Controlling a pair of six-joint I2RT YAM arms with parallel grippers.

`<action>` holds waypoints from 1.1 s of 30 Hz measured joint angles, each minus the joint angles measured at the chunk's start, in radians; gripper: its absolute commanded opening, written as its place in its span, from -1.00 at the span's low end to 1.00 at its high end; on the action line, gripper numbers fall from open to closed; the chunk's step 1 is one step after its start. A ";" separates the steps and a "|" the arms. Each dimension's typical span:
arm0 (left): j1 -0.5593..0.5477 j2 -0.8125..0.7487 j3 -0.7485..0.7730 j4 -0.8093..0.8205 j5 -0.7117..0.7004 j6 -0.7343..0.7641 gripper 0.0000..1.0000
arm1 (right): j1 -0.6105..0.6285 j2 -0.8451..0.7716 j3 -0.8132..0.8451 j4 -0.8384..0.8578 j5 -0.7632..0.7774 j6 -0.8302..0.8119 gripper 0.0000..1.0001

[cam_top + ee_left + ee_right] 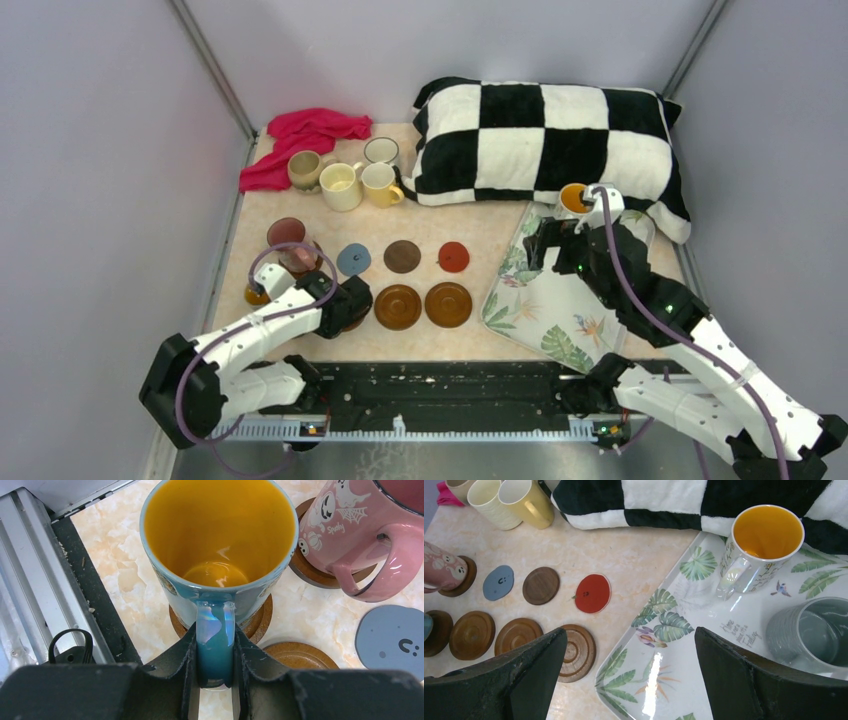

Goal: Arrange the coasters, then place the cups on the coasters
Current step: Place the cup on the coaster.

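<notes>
The left claw point(215, 655) is squeezing the handle of the blue mug point(218, 545), the one that is orange inside. Its two fingers are sitting almost together, with only the handle between them. The blue mug is standing up straight over a brown coaster point(261, 622) at the 8 o'clock part of the surface point(470, 225). I cannot tell if the mug is touching that coaster.

At 1 o'clock from the blue mug, the pink mug point(360, 535) with little ghosts on it is sitting on the other brown coaster point(309, 577).

At 3 o'clock from the pink mug, three flat discs are lying in a row: the blue-grey coaster point(498, 582), then the dark brown coaster point(541, 585), then the red coaster point(593, 593). At 3 o'clock from the blue mug, three amber coasters point(518, 636) are lying side by side in a nearer row. No cups are sitting on these six.

The right claw point(630, 645) is hanging wide open over the leaf tray point(684, 625), and it is holding nothing. The white mug point(764, 545) with a yellow inside is standing on the tray at its 12 o'clock end. In the right wrist view, the grey mug point(819, 630) is standing on the tray at 4 o'clock from the white one.

At the 11 o'clock corner of the surface, the tan mug point(305, 170), the cream mug point(340, 187), the yellow mug point(380, 185) and one pale mug point(381, 151) are standing close together. A red cloth point(305, 135) is lying just behind them. A checked pillow point(550, 140) is lying at 1 o'clock.
</notes>
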 measured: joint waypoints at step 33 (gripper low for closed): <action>0.001 0.062 0.010 0.030 0.009 0.002 -0.41 | 0.000 -0.020 0.000 0.000 0.004 0.000 0.98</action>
